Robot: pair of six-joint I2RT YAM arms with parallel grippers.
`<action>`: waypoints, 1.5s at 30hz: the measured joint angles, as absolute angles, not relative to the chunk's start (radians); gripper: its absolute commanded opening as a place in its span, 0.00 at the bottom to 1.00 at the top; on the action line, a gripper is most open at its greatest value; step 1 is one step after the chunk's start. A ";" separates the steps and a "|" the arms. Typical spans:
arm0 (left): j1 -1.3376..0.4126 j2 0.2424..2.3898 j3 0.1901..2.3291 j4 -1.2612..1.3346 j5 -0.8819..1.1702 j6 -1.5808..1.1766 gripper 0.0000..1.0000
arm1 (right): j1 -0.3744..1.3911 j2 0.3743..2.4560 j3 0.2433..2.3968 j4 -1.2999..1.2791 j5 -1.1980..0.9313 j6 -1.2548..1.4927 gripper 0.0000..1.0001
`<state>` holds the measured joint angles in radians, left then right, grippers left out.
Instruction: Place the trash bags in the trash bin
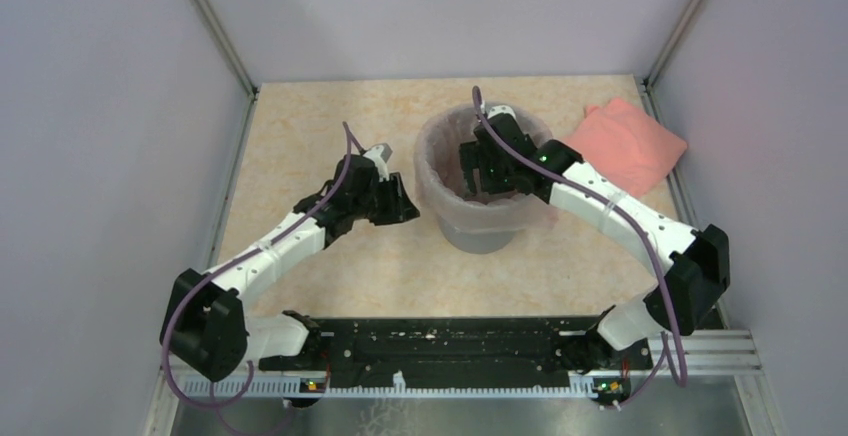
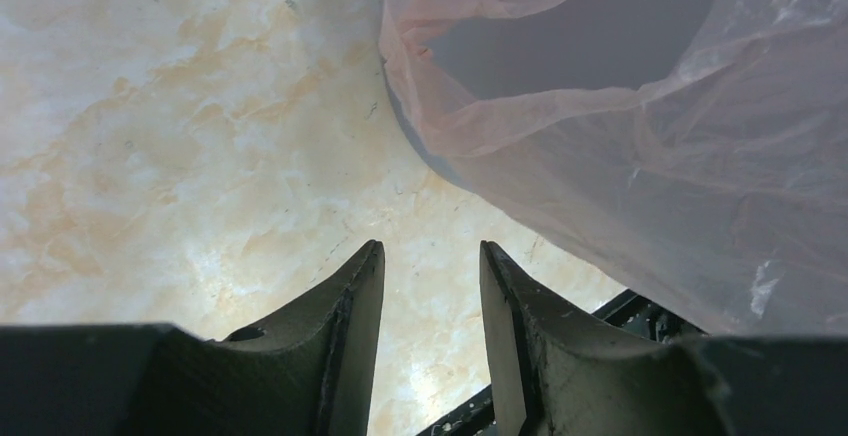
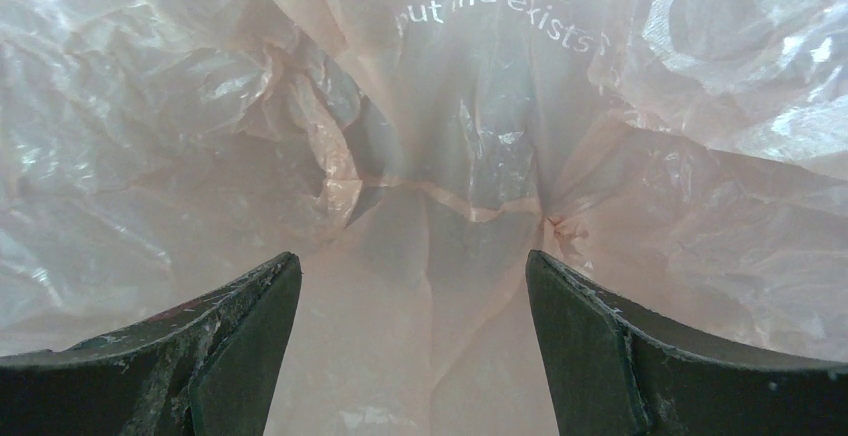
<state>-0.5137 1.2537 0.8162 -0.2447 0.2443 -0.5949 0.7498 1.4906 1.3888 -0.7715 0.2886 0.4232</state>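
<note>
The grey round trash bin [image 1: 482,237] stands mid-table. The translucent pale pink trash bag [image 1: 436,171] lines it, with its edge draped over the rim and down the outside. My right gripper [image 1: 478,178] reaches down inside the bin; in the right wrist view it [image 3: 413,266] is open wide and empty over the crinkled bag [image 3: 180,126], which shows white lettering. My left gripper [image 1: 408,208] hovers just left of the bin; in the left wrist view it [image 2: 432,248] is open with a narrow gap, empty, beside the bag's draped edge [image 2: 640,166].
An opaque salmon-pink folded bundle [image 1: 627,144] lies at the back right near the wall. Grey walls enclose the marbled tabletop [image 1: 300,136] on three sides. A black rail [image 1: 440,341] runs along the near edge.
</note>
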 measured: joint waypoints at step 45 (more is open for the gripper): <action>-0.595 1.365 1.283 -0.426 0.133 -0.398 0.84 | 0.559 1.281 1.407 -0.831 0.361 0.466 0.94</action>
<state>-0.5953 1.3647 1.2835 -0.4263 0.1326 -0.3985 0.5587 1.2808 1.4071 -0.8314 0.3611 0.4664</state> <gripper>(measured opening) 0.851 0.951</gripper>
